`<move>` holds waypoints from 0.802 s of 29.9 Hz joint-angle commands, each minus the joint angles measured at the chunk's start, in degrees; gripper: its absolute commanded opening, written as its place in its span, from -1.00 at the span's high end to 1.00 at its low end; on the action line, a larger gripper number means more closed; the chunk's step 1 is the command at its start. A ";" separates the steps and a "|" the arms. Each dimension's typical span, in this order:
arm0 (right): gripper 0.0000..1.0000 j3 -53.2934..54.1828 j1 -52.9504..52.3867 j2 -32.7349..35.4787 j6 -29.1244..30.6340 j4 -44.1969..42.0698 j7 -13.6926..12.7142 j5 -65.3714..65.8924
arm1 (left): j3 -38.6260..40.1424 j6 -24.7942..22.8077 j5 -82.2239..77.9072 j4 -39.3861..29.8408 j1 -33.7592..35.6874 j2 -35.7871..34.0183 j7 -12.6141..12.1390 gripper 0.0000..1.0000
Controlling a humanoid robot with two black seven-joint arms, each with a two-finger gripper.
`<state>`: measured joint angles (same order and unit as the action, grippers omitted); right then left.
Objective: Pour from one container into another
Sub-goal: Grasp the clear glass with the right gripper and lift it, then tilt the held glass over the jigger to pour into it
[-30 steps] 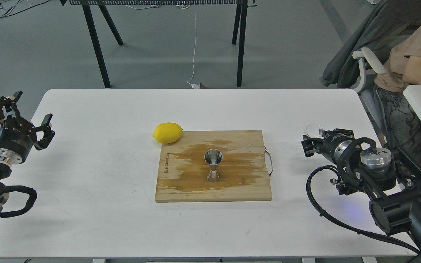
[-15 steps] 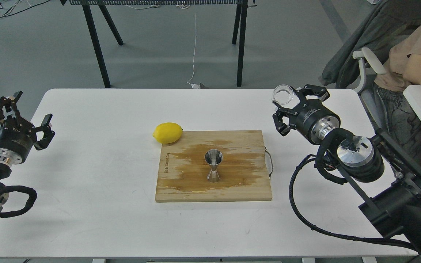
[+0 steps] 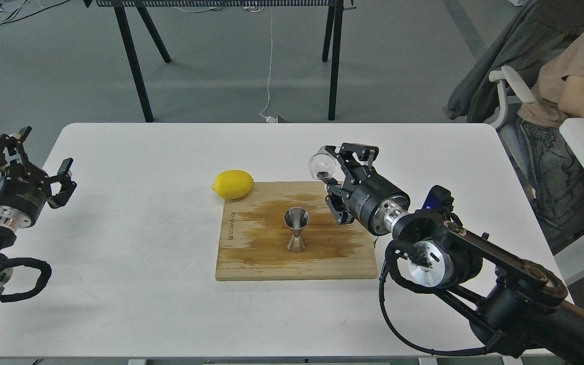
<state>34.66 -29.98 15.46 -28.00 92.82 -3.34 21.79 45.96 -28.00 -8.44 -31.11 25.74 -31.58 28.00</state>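
The steel hourglass jigger (image 3: pixel 296 230) stands upright in the middle of a wet wooden cutting board (image 3: pixel 251 263). My right gripper (image 3: pixel 333 167) is shut on the small clear plastic cup (image 3: pixel 319 166), which it holds in the air above the board's far right part, up and to the right of the jigger. The cup is tipped toward the left. My left gripper (image 3: pixel 36 154) hangs open and empty over the table's far left edge, well away from the board.
A lemon (image 3: pixel 232 184) lies on the white table (image 3: pixel 135 284) touching the board's far left corner. The board has a metal handle (image 3: pixel 374 230) on its right side. A seated person (image 3: pixel 571 86) is at the far right, and black table legs (image 3: pixel 135 66) stand behind.
My right arm has swung left and inward from the table's right side, carrying the clear cup over the board and tipping it. The left arm, jigger and lemon have not moved.
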 commanded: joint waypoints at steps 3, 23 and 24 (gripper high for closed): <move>0.21 -5.12 -2.45 1.06 0.00 0.26 0.09 5.19 | 0.00 0.00 0.00 0.00 0.01 0.02 0.00 -0.96; 0.21 -26.04 -16.07 5.72 0.00 -1.67 2.11 20.21 | 0.00 0.00 0.00 0.00 -0.08 0.02 0.00 -0.96; 0.22 -26.83 -16.51 5.72 0.00 -2.02 2.29 20.92 | 0.00 0.00 0.00 0.00 -0.08 0.02 0.00 -0.96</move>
<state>10.33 -45.03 20.96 -27.99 91.55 -1.40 40.40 45.97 -28.00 -8.44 -31.11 25.66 -31.56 28.00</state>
